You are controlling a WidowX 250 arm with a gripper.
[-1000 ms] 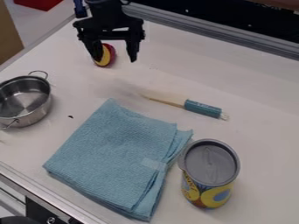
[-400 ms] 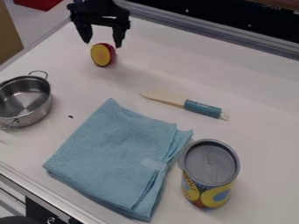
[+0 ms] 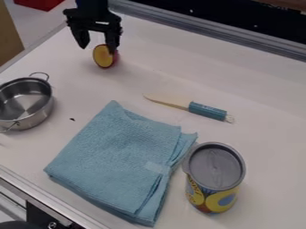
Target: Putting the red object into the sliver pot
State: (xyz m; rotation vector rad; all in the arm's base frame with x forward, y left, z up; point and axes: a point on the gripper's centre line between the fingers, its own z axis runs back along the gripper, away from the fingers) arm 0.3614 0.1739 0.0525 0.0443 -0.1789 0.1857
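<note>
Gripper (image 3: 97, 48) shifts across the view toward the left over these frames, rising and then dipping slightly, and its jaws stand wide with nothing between them. One finger now overlaps the upper edge of the red fruit (image 3: 103, 58), which keeps its spot on the table (image 3: 149, 78), yellow cut face showing. Whether they touch, I cannot tell. The fruit is outside the pot (image 3: 40, 117), so the grasp seems the step in hand; the gripper likely needs a small shift to centre before lowering, or that finger could push or roll the fruit.

The table's left edge and the metal rail (image 3: 209, 31) lie beyond the fruit, so a nudge that way is the worse one. Bare surface links fruit and pot; the cloth (image 3: 113, 165), knife (image 3: 207, 111) and can (image 3: 215, 197) sit off that path. The pot's near-side handle (image 3: 40, 74) might catch a low carry.
</note>
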